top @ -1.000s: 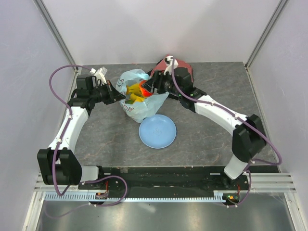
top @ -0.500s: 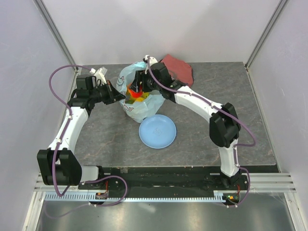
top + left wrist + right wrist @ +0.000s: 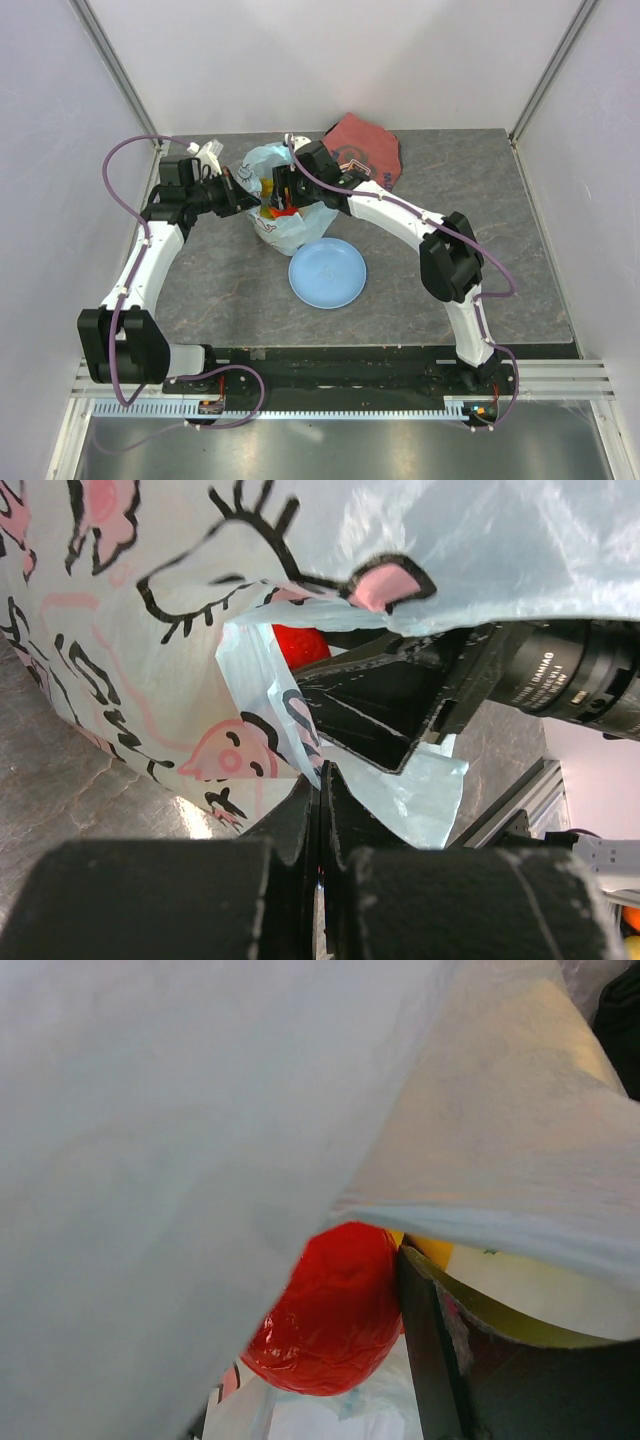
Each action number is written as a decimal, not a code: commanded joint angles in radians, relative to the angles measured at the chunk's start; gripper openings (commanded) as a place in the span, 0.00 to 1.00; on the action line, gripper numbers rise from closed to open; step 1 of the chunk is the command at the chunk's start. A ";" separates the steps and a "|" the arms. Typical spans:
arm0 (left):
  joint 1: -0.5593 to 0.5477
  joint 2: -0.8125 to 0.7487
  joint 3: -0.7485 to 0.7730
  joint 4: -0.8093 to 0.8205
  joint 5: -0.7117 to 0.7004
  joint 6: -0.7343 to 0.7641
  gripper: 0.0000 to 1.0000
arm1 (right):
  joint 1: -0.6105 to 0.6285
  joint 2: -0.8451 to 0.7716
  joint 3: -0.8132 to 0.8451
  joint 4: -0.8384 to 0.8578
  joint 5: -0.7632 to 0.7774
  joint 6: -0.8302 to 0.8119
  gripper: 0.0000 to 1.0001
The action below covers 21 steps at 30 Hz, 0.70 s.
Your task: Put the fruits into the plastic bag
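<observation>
The light-blue plastic bag [image 3: 292,228] stands at the back centre, mouth up. My left gripper [image 3: 240,194] is shut on the bag's left rim; in the left wrist view the film [image 3: 200,680] is pinched between the closed fingertips [image 3: 305,800]. My right gripper [image 3: 281,189] reaches down into the bag's mouth, shut on the red round fruit [image 3: 330,1310], which rests against one finger [image 3: 440,1360]; bag film [image 3: 180,1160] hides the other finger. The red fruit also shows in the left wrist view [image 3: 300,645]. Yellow fruit [image 3: 268,188] shows inside the bag. The other fruits are hidden.
A round light-blue plate [image 3: 327,273] lies just in front of the bag. A folded dark-red cloth [image 3: 362,150] lies at the back, right of the bag. White side walls close in the table on the left and right.
My right arm has swung left from beside the red cloth and lowered its gripper, with the red fruit, into the bag's mouth. The left gripper has kept its hold on the rim.
</observation>
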 commanded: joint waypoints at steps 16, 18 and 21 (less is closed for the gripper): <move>-0.003 0.023 0.035 0.009 0.022 0.032 0.02 | -0.005 -0.139 -0.030 0.000 0.005 -0.019 0.77; -0.003 0.025 0.033 0.012 0.025 0.032 0.02 | -0.005 -0.119 -0.029 0.000 -0.007 -0.016 0.77; -0.003 0.025 0.032 0.010 0.030 0.031 0.02 | 0.001 -0.072 0.014 0.000 -0.030 -0.019 0.77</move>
